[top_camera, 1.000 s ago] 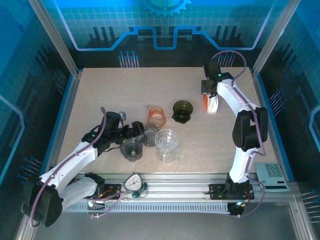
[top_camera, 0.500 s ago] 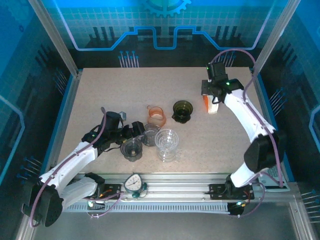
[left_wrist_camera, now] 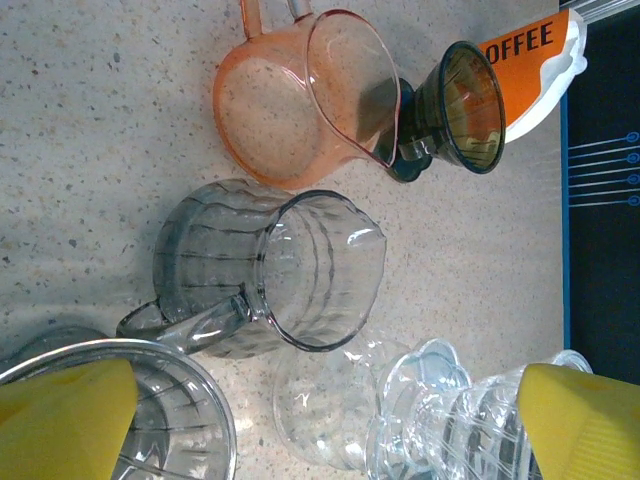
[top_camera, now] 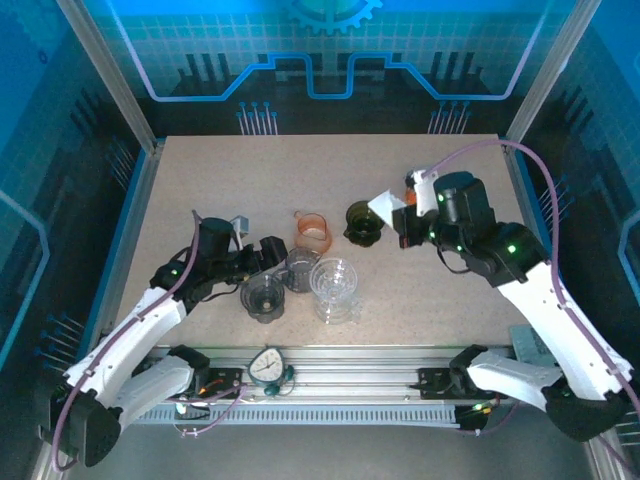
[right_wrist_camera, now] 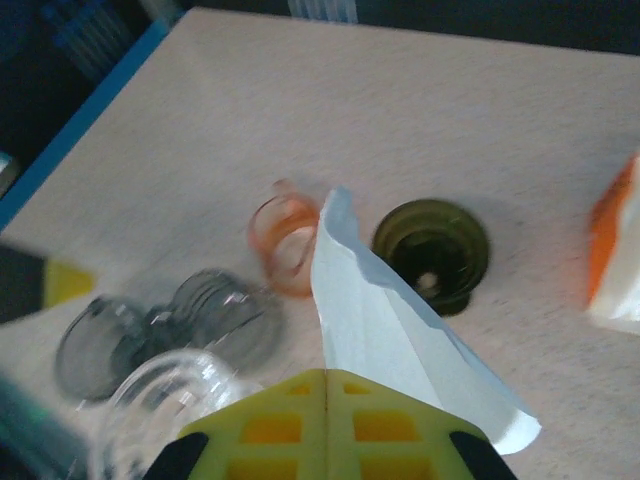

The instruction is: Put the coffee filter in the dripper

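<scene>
Left arm: the left gripper [top_camera: 278,258] is hovering low over the glassware cluster, jaws standing wide apart and holding nothing. In the left wrist view its yellow pads [left_wrist_camera: 65,405] are framing the vessels from either side.

Glassware, left to right:
- A smoky grey dripper [top_camera: 263,297] is standing nearest the left arm.
- A grey glass pitcher [left_wrist_camera: 280,270] is sitting just behind it, handle pointing toward the left gripper.
- A clear fluted dripper [top_camera: 335,287] is standing just beside the pitcher on the right.
- An orange pitcher [top_camera: 313,230] is sitting farther back on the table [top_camera: 220,180].

Centre right: a dark green dripper [top_camera: 364,222] is standing upright, just beside the orange pitcher, with nothing lying in its cone.

Task item: the coffee filter [right_wrist_camera: 400,330] is hanging in the air, white and folded flat. It is not sitting in any dripper. In the top view it is showing just right of the dark green dripper's rim.

Right arm: the right gripper [right_wrist_camera: 325,395] is pinching the filter's lower edge, yellow-green fingers pressed together on the paper.

Far right: an orange-and-white filter pack [left_wrist_camera: 535,70] marked "OFFEE" is lying on the table beyond the green dripper.
</scene>
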